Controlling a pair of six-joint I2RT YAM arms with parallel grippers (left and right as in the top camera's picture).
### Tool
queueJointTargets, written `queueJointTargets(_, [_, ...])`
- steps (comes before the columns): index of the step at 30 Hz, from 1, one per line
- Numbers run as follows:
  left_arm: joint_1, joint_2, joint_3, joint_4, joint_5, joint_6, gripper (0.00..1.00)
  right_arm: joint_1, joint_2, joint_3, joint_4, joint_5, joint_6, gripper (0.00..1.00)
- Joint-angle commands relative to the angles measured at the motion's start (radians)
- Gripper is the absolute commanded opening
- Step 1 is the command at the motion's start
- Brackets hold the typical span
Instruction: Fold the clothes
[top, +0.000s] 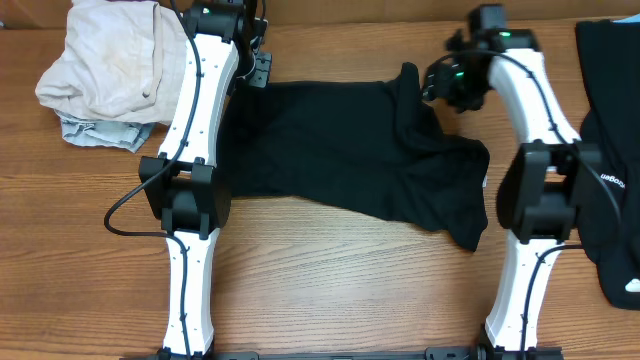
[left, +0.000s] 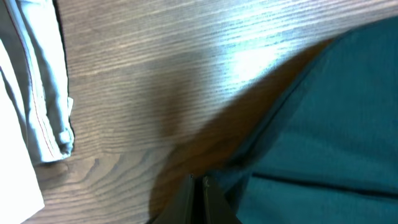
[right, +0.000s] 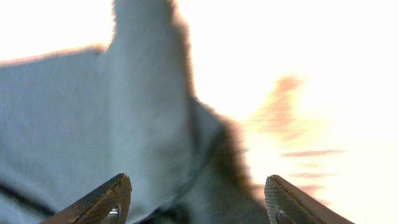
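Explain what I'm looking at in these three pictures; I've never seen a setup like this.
Two white robot arms work at a wooden table. One picture looks down from above; the other two come from cameras on each wrist. A soft black T-shirt lies partly spread between the arms. The left gripper is shut at the shirt's edge. The right gripper is open above a raised fold, holding nothing. A crumpled beige cloth pile sits at the far left, more black garments at the right.

Right wrist overexposed and blurred, overhead evenly lit, sharp
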Motion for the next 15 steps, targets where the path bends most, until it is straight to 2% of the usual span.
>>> queueJointTargets(1, [0.006, -0.024, 0.015, 0.014, -0.011, -0.006, 0.04, -0.018, -0.036, -0.017, 0.059, -0.058, -0.012, 0.73])
queueJointTargets(7, [0.006, -0.024, 0.015, 0.027, -0.011, -0.010, 0.04, -0.024, -0.030, -0.090, 0.123, -0.057, -0.034, 0.72])
queueJointTargets(13, [0.006, -0.024, 0.015, 0.026, -0.011, -0.010, 0.04, -0.023, -0.029, -0.140, 0.125, -0.058, -0.048, 0.61])
queueJointTargets(15, [0.006, -0.024, 0.015, 0.026, -0.011, -0.010, 0.04, -0.023, -0.029, -0.160, 0.128, -0.058, -0.052, 0.55])
